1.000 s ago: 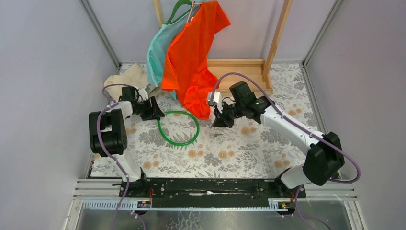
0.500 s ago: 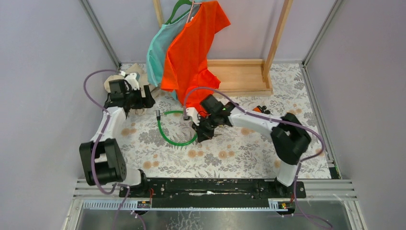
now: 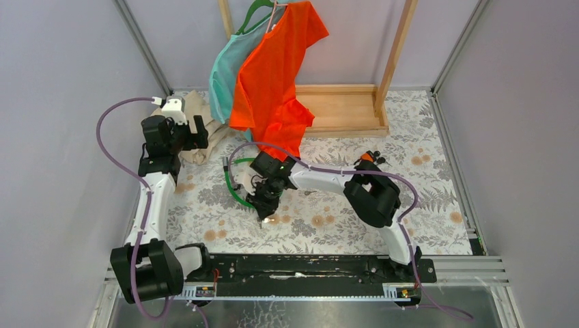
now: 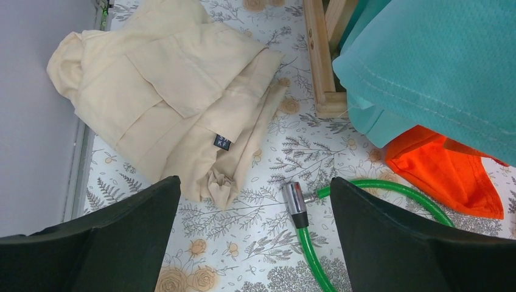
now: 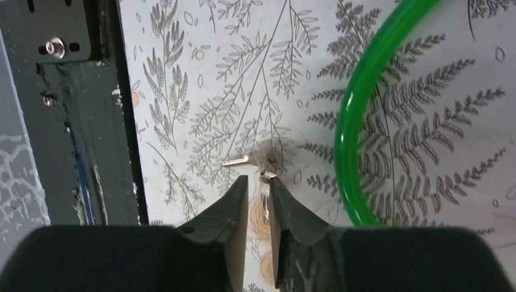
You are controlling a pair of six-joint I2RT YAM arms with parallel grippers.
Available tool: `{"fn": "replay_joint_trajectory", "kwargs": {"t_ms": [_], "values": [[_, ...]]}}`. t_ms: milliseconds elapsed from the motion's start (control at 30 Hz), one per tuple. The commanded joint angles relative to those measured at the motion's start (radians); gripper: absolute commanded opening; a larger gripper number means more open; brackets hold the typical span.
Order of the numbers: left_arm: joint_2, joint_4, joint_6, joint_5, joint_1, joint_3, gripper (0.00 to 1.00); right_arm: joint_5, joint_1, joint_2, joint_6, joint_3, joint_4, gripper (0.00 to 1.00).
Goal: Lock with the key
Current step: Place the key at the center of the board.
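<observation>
The green cable lock lies left of centre with its metal end closed. That end and the cable show in the left wrist view, and the cable in the right wrist view. The orange-headed key lies on the table behind the right arm's elbow, far from both grippers. My right gripper hangs low by the cable's near side. It is opening on a thin ring of tiny bare metal keys, which rest on the table at its tips. My left gripper is wide open and empty above the cable end.
A crumpled beige garment lies at the back left. Orange and teal shirts hang from a wooden rack at the back. The black base rail shows beside the right gripper.
My right arm swept left and nearer, from mid-table to the cable's near side, with the tiny keys. My left arm stretched back toward the beige garment. The cable loop stayed closed.
</observation>
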Motion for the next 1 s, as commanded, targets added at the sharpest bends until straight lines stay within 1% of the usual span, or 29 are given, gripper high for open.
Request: {"fn": "replay_joint_trajectory", "kwargs": {"t_ms": [0,33,67,133,200,300,400,500,633,733,833,967], "values": [[-0.018,0.104,-0.031,-0.014,0.01,-0.028,1.0,0.011,0.016,0.035,0.033,0.097,-0.043,0.29],[-0.025,0.114,-0.036,-0.011,0.01,-0.037,1.0,0.02,0.016,0.038,0.028,0.105,-0.053,0.35],[-0.03,0.12,-0.043,-0.007,0.01,-0.042,1.0,0.031,0.015,0.035,0.022,0.106,-0.059,0.44],[-0.026,0.115,-0.048,0.013,0.01,-0.041,1.0,0.058,0.014,0.007,0.011,0.102,-0.054,0.54],[-0.016,0.108,-0.061,0.036,0.011,-0.038,1.0,0.087,0.009,-0.029,0.001,0.083,-0.045,0.6],[0.003,0.075,-0.059,0.12,0.011,-0.025,1.0,0.127,-0.01,-0.098,-0.023,0.028,-0.03,0.69],[0.016,0.044,-0.014,0.223,0.01,-0.012,1.0,0.166,-0.046,-0.185,-0.052,-0.048,-0.005,0.76],[0.014,0.045,0.025,0.285,0.007,-0.027,1.0,0.173,-0.1,-0.275,-0.073,-0.123,0.019,0.85],[0.012,0.038,0.071,0.331,-0.008,-0.05,1.0,0.187,-0.201,-0.376,-0.077,-0.2,0.032,0.91],[0.014,0.031,0.11,0.329,-0.029,-0.071,1.0,0.245,-0.272,-0.458,-0.092,-0.262,0.047,0.94],[0.015,0.006,0.159,0.32,-0.064,-0.085,1.0,0.302,-0.326,-0.537,-0.104,-0.332,0.078,0.99],[0.011,-0.023,0.232,0.323,-0.124,-0.111,1.0,0.347,-0.412,-0.643,-0.097,-0.42,0.13,0.99]]}}
